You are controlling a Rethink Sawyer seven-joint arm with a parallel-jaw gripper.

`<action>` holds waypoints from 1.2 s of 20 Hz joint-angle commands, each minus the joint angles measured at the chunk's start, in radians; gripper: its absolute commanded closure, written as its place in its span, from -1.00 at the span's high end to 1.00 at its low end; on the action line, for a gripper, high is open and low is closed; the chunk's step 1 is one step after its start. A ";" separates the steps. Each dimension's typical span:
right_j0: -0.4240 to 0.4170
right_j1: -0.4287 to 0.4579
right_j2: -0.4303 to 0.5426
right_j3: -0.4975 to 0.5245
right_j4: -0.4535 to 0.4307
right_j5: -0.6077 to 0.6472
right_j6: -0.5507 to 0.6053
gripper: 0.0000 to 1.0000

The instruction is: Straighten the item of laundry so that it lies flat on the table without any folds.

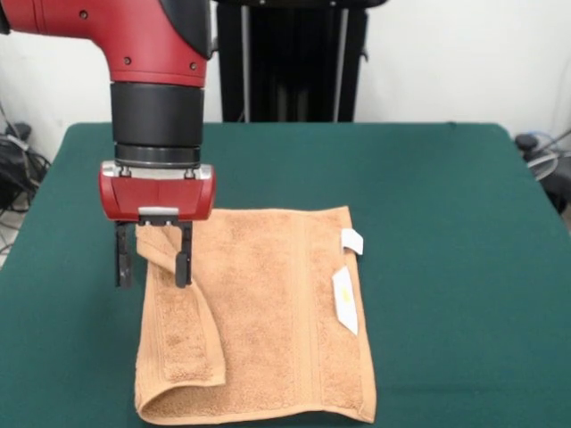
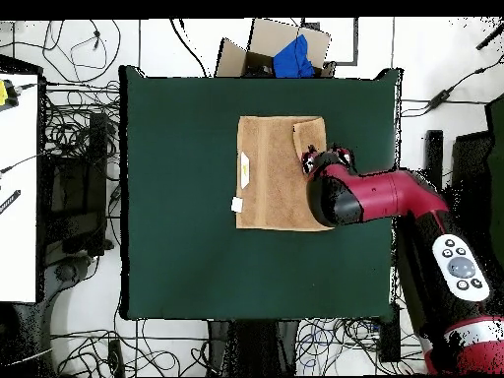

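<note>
Bench (image 1: 446, 178): broad green felt top. Towel (image 1: 277, 321) lies near the middle of the bench. One side strip is folded over onto the towel's top. Terry cloth: I judge it soft, light, limp, likely to drag on felt. My tool (image 1: 153, 252) is open above the flap's lifted corner. Best hold: that corner. White tags (image 1: 346, 294) mark the opposite edge.

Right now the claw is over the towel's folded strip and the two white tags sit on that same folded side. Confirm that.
Not quite. The claw is at the folded strip of the towel, but the white tags sit on the opposite edge, away from the fold. The front view shows this: the fold lies under the claw at one side, the tags at the other.
</note>
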State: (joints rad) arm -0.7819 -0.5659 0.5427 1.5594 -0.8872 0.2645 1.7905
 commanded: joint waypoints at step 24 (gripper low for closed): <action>0.148 0.129 -0.208 0.044 0.015 -0.283 0.170 1.00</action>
State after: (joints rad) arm -0.7032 -0.5045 0.4511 1.5976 -0.8791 0.0768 1.7905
